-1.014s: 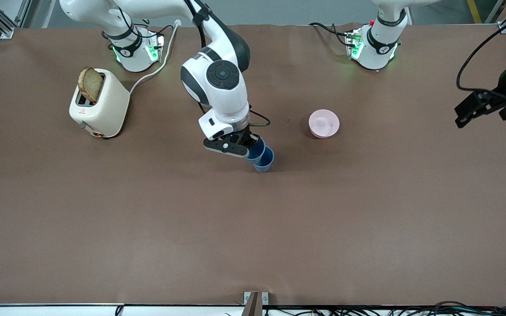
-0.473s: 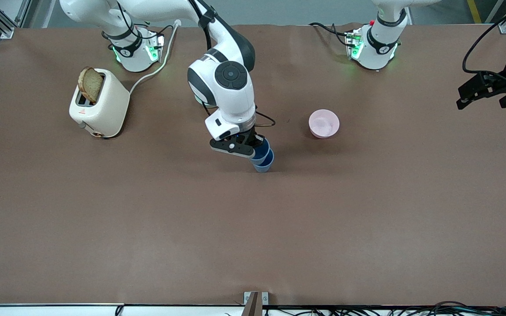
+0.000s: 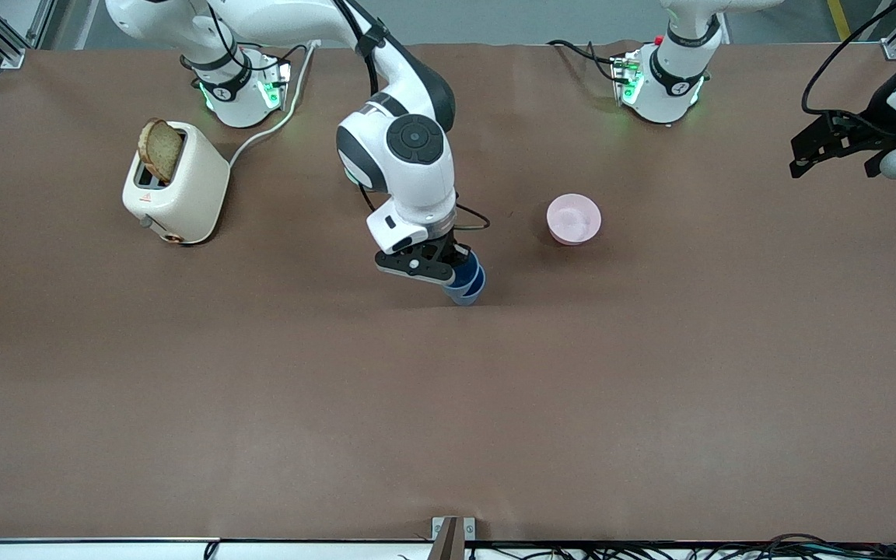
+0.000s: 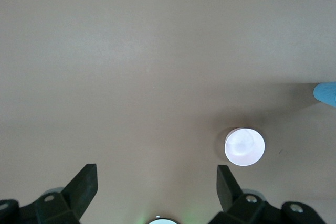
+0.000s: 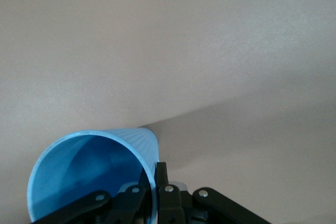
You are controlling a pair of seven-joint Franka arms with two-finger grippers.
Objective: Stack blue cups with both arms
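One blue cup (image 3: 470,295) stands mid-table. A second blue cup (image 3: 470,268), tilted, hangs just above its mouth, and my right gripper (image 3: 454,266) is shut on that upper cup's rim. The right wrist view shows this held cup (image 5: 94,174) from close up, its wall pinched between my right gripper's (image 5: 156,182) fingers. My left gripper (image 3: 833,165) hangs open and holds nothing, over the table's edge at the left arm's end. In the left wrist view the left gripper (image 4: 156,182) is spread wide, with a sliver of a blue cup (image 4: 326,93) at the frame's edge.
A pink bowl (image 3: 573,218) stands beside the cups toward the left arm's end, also seen as the pink bowl (image 4: 244,146) from the left wrist. A cream toaster (image 3: 176,187) with a bread slice (image 3: 161,149) stands toward the right arm's end, its cable running to the base.
My right gripper has brought the held cup slightly over, just above the standing cup's mouth. My left arm has drawn back toward its base.
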